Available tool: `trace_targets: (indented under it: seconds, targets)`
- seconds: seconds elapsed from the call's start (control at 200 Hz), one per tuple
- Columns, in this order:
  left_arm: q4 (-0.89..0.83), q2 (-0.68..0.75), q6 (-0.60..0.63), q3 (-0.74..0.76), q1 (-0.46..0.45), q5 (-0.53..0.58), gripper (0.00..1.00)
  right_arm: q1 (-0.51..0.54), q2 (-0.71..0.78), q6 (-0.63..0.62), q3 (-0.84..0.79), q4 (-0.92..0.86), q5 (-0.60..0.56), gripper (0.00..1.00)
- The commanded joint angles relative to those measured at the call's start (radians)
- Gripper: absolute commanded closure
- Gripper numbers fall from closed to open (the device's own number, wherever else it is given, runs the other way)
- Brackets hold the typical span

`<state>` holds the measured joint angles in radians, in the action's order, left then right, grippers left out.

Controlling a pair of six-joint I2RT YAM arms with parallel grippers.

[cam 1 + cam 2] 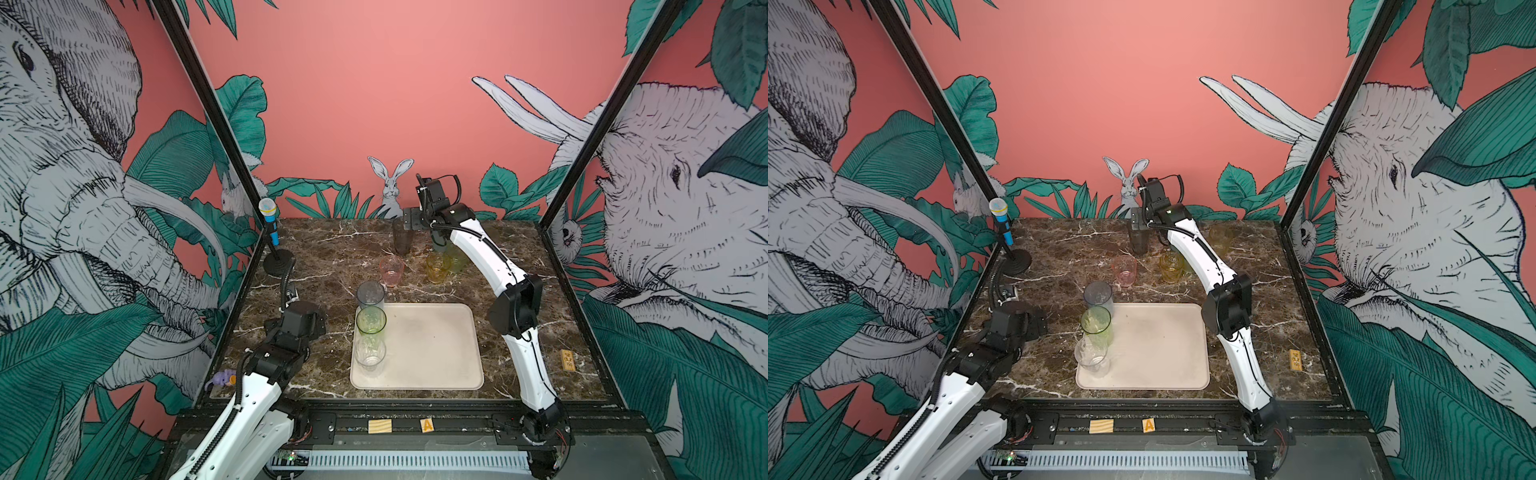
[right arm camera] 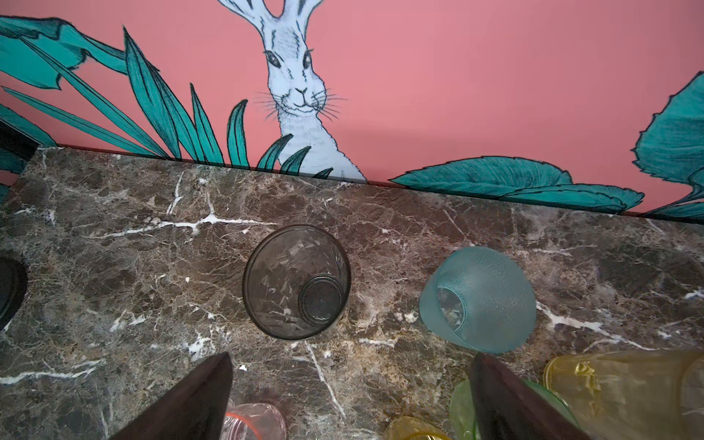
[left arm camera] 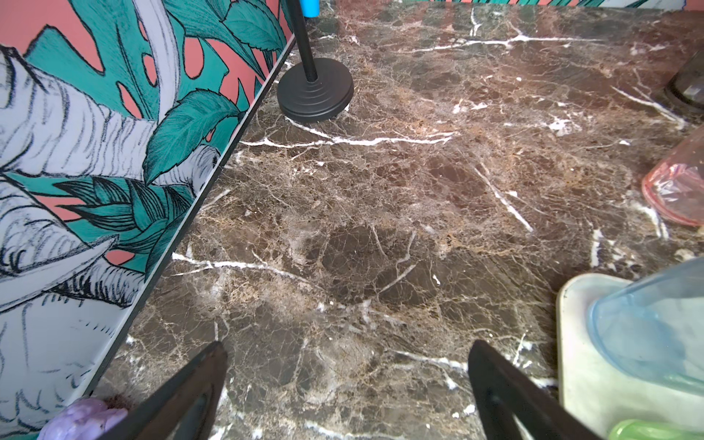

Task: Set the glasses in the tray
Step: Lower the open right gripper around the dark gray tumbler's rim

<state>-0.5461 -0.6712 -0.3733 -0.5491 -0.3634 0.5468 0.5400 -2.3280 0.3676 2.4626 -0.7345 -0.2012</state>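
The dark marble counter fills the floor of the cell. On its near half lies the cream tray, most of it bare.

The left claw hangs over bare counter just left of the tray, fingers spread wide and holding nothing. The right claw reaches to the far side of the counter, also spread and empty, with the smoky dark glass standing upright just ahead of it.

Three tall glasses stand in a close row along the tray's left edge: the grey-blue glass at the far corner, then the green glass, then the clear glass nearest the front. A tall amber glass stands on the counter near the back.

The short ones are on the counter beyond the tray: the pink glass, the yellow glass, and the teal glass near the smoky one.
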Motion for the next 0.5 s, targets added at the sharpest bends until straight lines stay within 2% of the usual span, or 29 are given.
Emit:
trace_targets:
  seconds: [0.0,0.495]
  targets:
    - [0.029,0.029,-0.005,0.031,0.003,0.017,0.01,-0.006,-0.034,0.040,0.050,-0.002,0.009,0.01]
    - [0.060,0.078,-0.019,0.072,0.003,-0.028,0.01,-0.023,-0.131,0.088,0.108,0.027,0.046,0.05]
